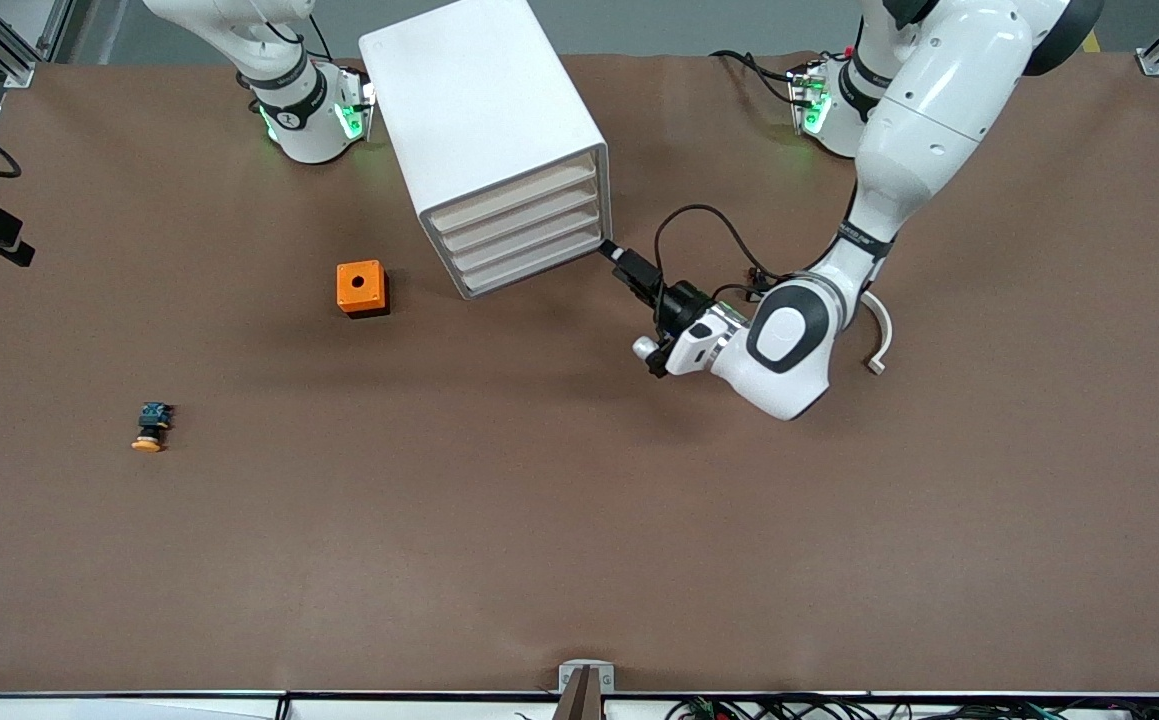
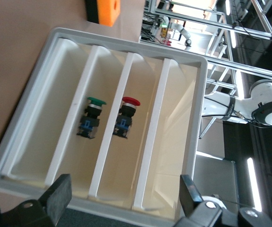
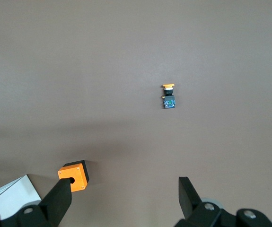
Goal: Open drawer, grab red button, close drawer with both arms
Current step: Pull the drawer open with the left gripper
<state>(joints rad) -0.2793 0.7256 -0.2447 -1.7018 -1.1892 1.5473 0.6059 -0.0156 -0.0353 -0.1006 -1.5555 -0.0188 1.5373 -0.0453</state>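
Observation:
The white drawer cabinet (image 1: 484, 120) stands at the back of the table, and its slots are open. My left gripper (image 1: 607, 251) is open, right at the cabinet's front at the corner toward the left arm's end. In the left wrist view its fingers (image 2: 56, 198) spread wide before the cabinet front (image 2: 199, 118). The red-capped button (image 2: 126, 118) lies inside one slot; it is hidden in the front view. My right gripper (image 3: 124, 189) is open and empty, high over the table, at the left edge of the front view.
A green-capped button (image 2: 92, 118) lies in the slot beside the red one. An orange box with a hole (image 1: 361, 288) sits beside the cabinet toward the right arm's end. A yellow-orange-capped button (image 1: 150, 427) lies nearer the front camera at that end.

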